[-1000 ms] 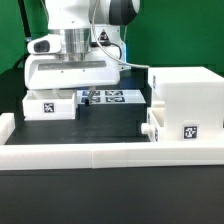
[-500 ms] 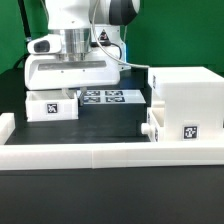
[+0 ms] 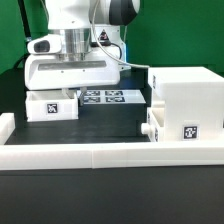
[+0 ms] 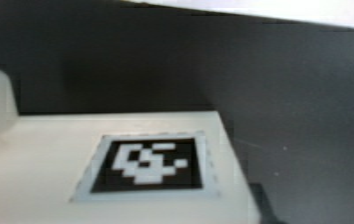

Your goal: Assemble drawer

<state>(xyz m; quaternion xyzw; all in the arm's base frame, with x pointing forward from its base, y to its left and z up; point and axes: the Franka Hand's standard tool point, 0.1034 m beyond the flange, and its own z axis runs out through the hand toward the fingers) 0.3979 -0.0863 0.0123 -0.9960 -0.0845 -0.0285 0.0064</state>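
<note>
The drawer tray (image 3: 50, 107) is seen lying crosswise at the exterior view's left, bare dark tabletop (image 3: 105, 123) separating it from the housing (image 3: 185, 104); the gripper's (image 3: 72, 92) fingers are closed on the tray's wall.

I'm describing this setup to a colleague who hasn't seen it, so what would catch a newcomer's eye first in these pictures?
First, the robot's big white arm and gripper, low over a small white tray at the exterior view's left; its fingers are closed on the tray's right wall, gripping it. Next, the large white cube-like housing at that view's right, with another small tray sticking out of its left side. The wrist view shows a black-and-white tag on a white surface.
</note>
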